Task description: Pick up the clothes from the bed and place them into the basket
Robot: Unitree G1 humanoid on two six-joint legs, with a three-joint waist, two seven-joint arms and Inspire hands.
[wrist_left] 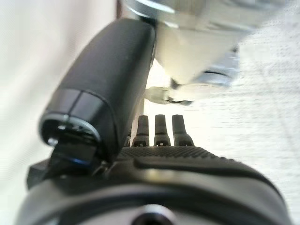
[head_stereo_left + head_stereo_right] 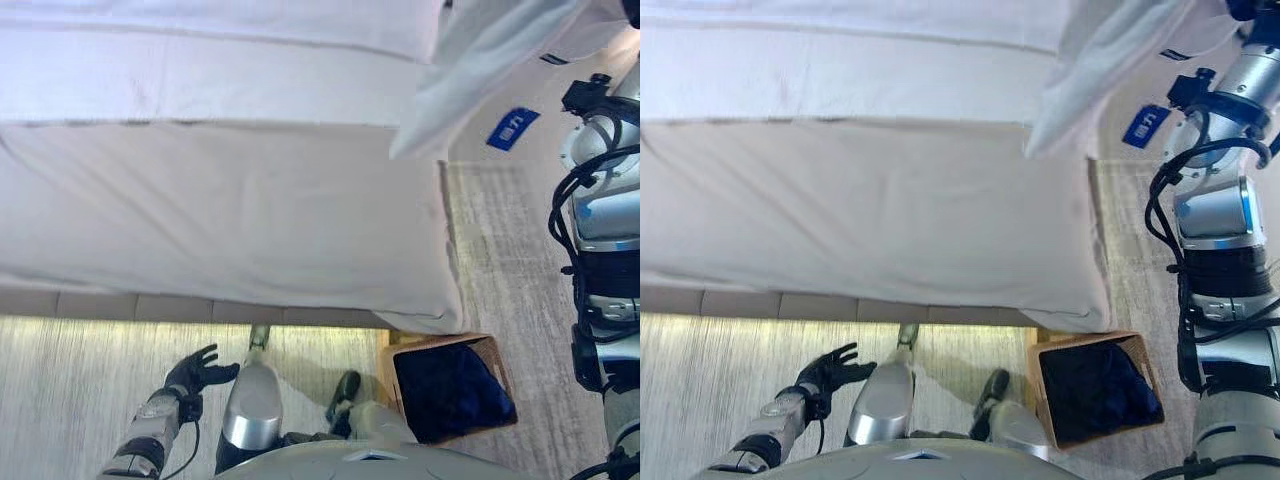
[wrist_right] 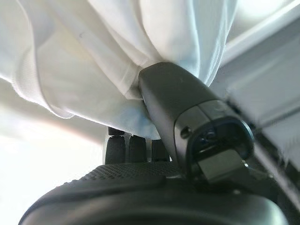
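A pale woven rug [image 2: 70, 400] covers the floor beside the bed. A second strip of the rug [image 2: 500, 250] runs along the end of the bed. A small blue tag [image 2: 513, 128] is on the white garment.

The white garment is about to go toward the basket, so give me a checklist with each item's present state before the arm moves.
1. Right hand shut on the white cloth garment: ok, thumb and fingers pinch the fabric in the right wrist view.
2. Garment lifted off the white bed: ok at the grasp; whether its far end hangs free, cannot tell.
3. Brown rectangular basket open on the floor by the bed's corner: ok.
4. Room in the basket: cannot tell; dark blue clothing already lies inside.
5. Left hand open, low by the bed's edge, away from the basket: ok.
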